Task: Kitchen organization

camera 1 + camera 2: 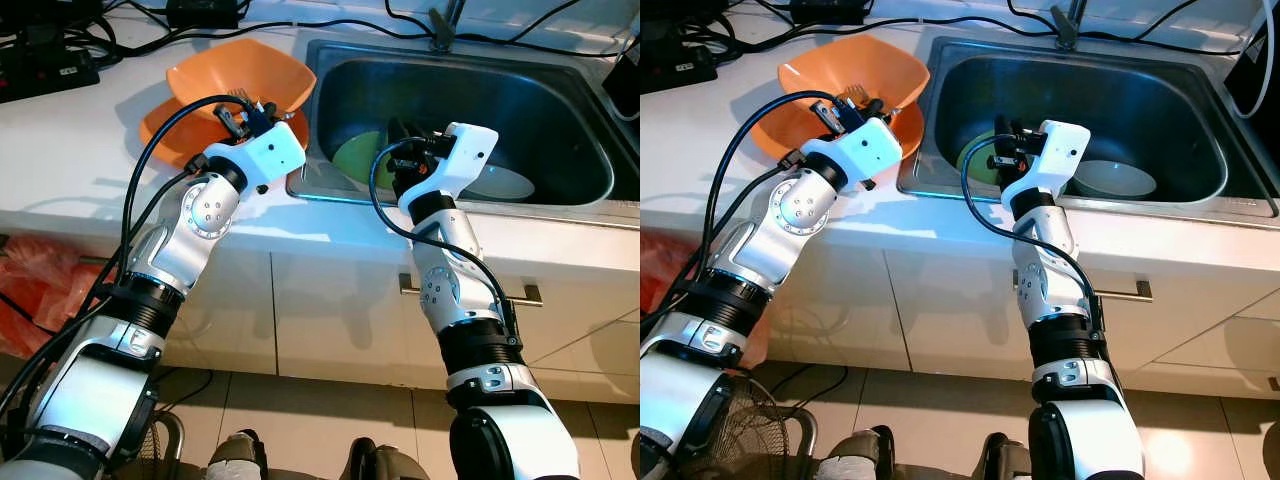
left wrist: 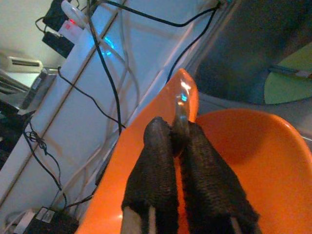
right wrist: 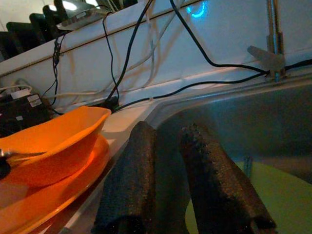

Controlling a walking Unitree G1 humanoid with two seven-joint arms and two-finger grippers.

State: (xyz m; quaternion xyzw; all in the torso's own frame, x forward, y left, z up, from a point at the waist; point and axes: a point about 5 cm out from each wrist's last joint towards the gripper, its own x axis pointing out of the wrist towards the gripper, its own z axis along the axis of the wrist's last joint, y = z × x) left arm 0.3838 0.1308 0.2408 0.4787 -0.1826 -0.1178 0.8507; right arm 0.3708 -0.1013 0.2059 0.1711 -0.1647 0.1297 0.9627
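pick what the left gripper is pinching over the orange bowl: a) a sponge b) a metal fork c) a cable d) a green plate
b, the left gripper is shut on a thin shiny metal fork, its tines showing above the orange bowl in the left eye view, while the green plate lies in the sink.

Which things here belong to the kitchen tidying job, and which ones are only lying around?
Job:
- orange bowl on orange plate
- fork, held by left gripper
- green plate and white bowl in sink

Lying about:
- black cables
- red bag
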